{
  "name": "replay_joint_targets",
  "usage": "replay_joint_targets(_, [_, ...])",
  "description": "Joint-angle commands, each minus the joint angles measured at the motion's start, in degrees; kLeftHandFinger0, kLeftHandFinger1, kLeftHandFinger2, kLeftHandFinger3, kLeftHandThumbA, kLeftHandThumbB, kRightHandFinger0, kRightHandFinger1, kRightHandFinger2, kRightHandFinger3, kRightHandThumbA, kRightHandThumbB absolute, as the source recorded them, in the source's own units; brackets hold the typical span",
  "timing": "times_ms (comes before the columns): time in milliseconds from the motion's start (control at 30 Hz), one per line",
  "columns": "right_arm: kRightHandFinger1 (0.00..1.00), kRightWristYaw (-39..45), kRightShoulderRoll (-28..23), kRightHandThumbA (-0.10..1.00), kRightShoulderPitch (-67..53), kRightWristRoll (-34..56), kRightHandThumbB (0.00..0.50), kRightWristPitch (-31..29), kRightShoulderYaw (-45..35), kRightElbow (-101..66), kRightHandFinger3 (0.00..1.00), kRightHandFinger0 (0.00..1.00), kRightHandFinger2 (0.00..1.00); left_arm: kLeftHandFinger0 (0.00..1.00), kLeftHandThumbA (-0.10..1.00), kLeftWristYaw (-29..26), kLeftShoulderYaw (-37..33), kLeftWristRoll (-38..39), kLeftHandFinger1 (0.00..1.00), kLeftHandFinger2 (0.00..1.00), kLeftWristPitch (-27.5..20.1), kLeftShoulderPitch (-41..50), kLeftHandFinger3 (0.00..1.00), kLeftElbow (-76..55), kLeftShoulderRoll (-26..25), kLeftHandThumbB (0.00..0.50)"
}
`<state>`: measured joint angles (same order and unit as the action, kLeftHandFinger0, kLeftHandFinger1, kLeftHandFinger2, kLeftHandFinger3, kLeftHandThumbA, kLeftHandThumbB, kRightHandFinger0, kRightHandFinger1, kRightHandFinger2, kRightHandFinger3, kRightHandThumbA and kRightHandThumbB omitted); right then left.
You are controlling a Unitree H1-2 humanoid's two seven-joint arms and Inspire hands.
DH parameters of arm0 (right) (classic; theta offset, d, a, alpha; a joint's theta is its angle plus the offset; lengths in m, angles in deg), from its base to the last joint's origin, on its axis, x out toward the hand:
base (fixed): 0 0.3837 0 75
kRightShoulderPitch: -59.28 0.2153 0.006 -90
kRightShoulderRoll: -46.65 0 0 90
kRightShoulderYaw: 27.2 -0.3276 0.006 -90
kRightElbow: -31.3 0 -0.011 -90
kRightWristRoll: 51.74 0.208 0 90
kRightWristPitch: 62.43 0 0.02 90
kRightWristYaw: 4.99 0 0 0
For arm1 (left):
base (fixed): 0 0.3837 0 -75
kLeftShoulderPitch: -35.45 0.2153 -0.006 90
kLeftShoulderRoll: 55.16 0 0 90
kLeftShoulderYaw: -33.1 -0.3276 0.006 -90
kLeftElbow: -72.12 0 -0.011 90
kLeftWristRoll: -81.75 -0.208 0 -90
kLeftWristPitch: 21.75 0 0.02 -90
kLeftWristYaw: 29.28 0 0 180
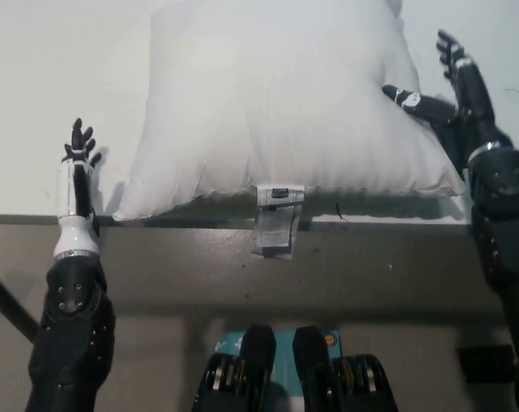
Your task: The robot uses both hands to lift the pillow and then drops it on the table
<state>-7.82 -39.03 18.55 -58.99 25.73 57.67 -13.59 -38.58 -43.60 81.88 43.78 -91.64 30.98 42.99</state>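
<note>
A large white pillow (280, 103) lies on the white table (53, 77), its near edge along the table's front edge, with a label tag (276, 219) hanging over that edge. My left hand (77, 167) stands open to the left of the pillow, fingers up, a short gap from its near left corner. At the pillow's right side my right hand (452, 86) is open, one finger tip against the pillow and the rest spread upward. Neither hand holds the pillow.
A black patch of tape sits on the table behind my right hand, mostly hidden. Below the table's front edge is grey floor (242, 292), with a dark tape square (482, 365) at the lower right.
</note>
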Motion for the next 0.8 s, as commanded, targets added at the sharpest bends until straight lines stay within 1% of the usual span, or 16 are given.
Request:
replay_joint_targets(0, [1.00, -1.17, 0.79, 1.00, 0.73, 2.27, 0.195, -7.01, -0.52, 3.66, 1.00, 1.00, 1.00, 1.00, 1.00, 2.53, 0.30, 2.51, 1.00, 1.00, -2.46, -2.16, 1.00, 0.61, -0.32, 0.004])
replay_joint_targets(67, [1.00, -0.64, 1.29, 1.00, 1.13, 3.18, 0.222, -7.14, -0.77, 6.46, 1.00, 1.00, 1.00, 1.00, 1.00, 3.73, 0.06, 2.97, 1.00, 1.00, -2.46, -3.02, 1.00, 0.91, 0.12, 0.000])
replay_joint_targets(100, [1.00, -0.39, 1.69, 1.00, 1.39, 3.83, 0.249, -7.83, -1.03, 8.00, 1.00, 1.00, 1.00, 1.00, 1.00, 3.98, -0.23, 3.06, 1.00, 1.00, -2.46, -3.65, 1.00, 1.29, 0.43, 0.024])
replay_joint_targets(167, [1.00, -0.85, 2.31, 1.00, 1.93, 3.63, 0.240, -8.63, -0.68, 9.97, 1.00, 1.00, 1.00, 1.00, 1.00, 3.61, -0.53, 2.90, 1.00, 1.00, -2.46, -4.26, 1.00, 1.23, 1.13, 0.038])
replay_joint_targets(200, [1.00, -0.44, 3.91, 1.00, 1.64, 3.95, 0.249, -7.86, -0.36, 9.30, 1.00, 1.00, 1.00, 1.00, 1.00, 5.28, -0.63, 4.05, 1.00, 1.00, -2.46, -5.52, 1.00, 1.41, 2.39, 0.086])
replay_joint_targets(267, [1.00, -0.44, 4.70, 1.00, 1.44, 4.08, 0.260, -8.32, -0.10, 9.38, 1.00, 1.00, 1.00, 1.00, 1.00, 6.43, -0.55, 4.81, 1.00, 1.00, -2.46, -5.76, 1.00, 1.16, 2.82, 0.100])
replay_joint_targets(300, [1.00, -0.13, 7.21, 1.00, -0.45, 4.67, 0.256, -5.51, 0.25, 5.06, 1.00, 1.00, 1.00, 1.00, 1.00, 7.71, -1.37, 5.22, 1.00, 1.00, -2.46, -7.13, 1.00, 1.96, 4.10, 0.144])
replay_joint_targets(333, [1.00, 0.26, 7.60, 1.00, -0.82, 5.08, 0.252, -5.21, 0.20, 4.44, 1.00, 1.00, 1.00, 1.00, 1.00, 7.88, -1.69, 5.00, 1.00, 1.00, -2.46, -7.45, 1.00, 2.27, 4.24, 0.146])
replay_joint_targets(367, [1.00, 0.42, 8.84, 1.00, -1.90, 5.57, 0.264, -3.78, 0.24, 2.48, 1.00, 1.00, 1.00, 1.00, 1.00, 8.02, -2.65, 4.25, 1.00, 1.00, -2.46, -8.62, 1.00, 3.25, 4.73, 0.161])
replay_joint_targets(400, [1.00, 0.63, 9.39, 1.00, -2.43, 5.73, 0.257, -3.06, 0.36, 1.58, 1.00, 1.00, 1.00, 1.00, 1.00, 7.93, -3.42, 3.55, 1.00, 1.00, -2.46, -9.31, 1.00, 3.99, 4.89, 0.175])
replay_joint_targets(433, [1.00, 1.73, 10.44, 1.00, -3.33, 6.73, 0.280, -2.44, 0.35, 0.51, 1.00, 1.00, 1.00, 1.00, 1.00, 8.44, -4.81, 2.72, 1.00, 1.00, -2.46, -10.49, 1.00, 5.37, 5.26, 0.185])
replay_joint_targets(467, [1.00, 2.69, 11.75, 1.00, -4.28, 7.88, 0.298, -2.03, 0.28, -0.30, 1.00, 1.00, 1.00, 1.00, 1.00, 9.47, -6.06, 2.47, 1.00, 1.00, -2.46, -11.86, 1.00, 6.84, 6.00, 0.184])
replay_joint_targets(567, [1.00, 2.49, 12.54, 1.00, -4.02, 7.86, 0.311, -1.58, 0.78, -0.23, 1.00, 1.00, 1.00, 1.00, 1.00, 9.77, -7.70, 2.19, 1.00, 1.00, -2.46, -13.28, 1.00, 8.34, 5.99, 0.177])
replay_joint_targets(667, [1.00, 2.08, 12.41, 1.00, -3.68, 6.57, 0.310, -2.09, 2.12, 0.91, 1.00, 1.00, 1.00, 1.00, 1.00, 10.21, -9.91, 1.49, 1.00, 1.00, -2.46, -14.70, 1.00, 10.31, 6.28, 0.190])
replay_joint_targets(700, [1.00, 1.84, 12.18, 1.00, -3.63, 5.65, 0.293, -1.90, 2.83, 1.16, 1.00, 1.00, 1.00, 1.00, 1.00, 10.39, -11.27, 0.54, 1.00, 1.00, -2.46, -15.12, 1.00, 11.33, 6.74, 0.181])
replay_joint_targets(767, [1.00, 1.42, 12.42, 1.00, -4.03, 5.66, 0.291, -1.52, 3.17, 0.68, 1.00, 1.00, 1.00, 1.00, 1.00, 10.16, -12.42, 0.48, 1.00, 1.00, -2.46, -15.12, 1.00, 11.67, 7.00, 0.170])
